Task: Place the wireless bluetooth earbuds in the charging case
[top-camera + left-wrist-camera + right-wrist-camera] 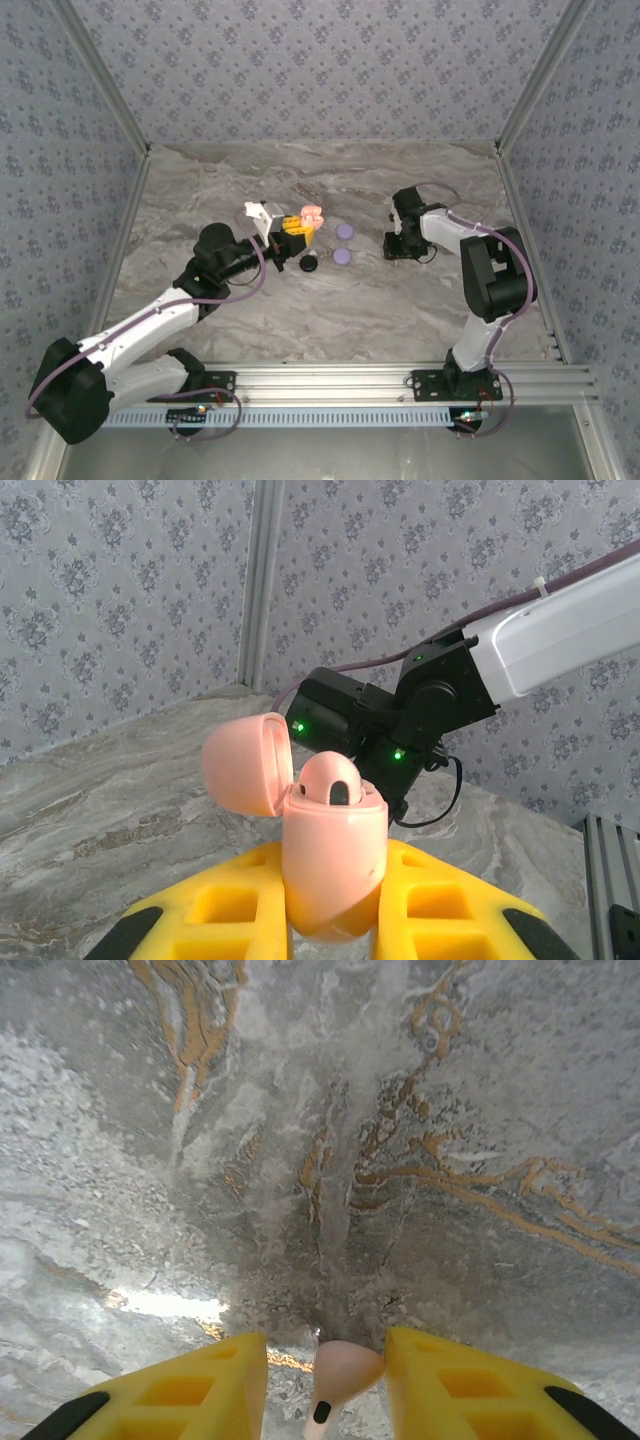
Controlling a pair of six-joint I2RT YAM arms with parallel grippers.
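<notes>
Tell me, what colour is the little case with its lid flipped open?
The case is pale pink, best seen in the left wrist view.

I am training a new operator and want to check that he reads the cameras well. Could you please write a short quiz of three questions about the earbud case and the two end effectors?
1. True or false: the lid of the pink charging case is closed.
2. The case is held by: A the left end effector; B a human hand; C a clamp.
3. What sits between the yellow fingers of the right end effector?
Key: 1 false, the lid stands open. 2 A. 3 a pink earbud.
</notes>
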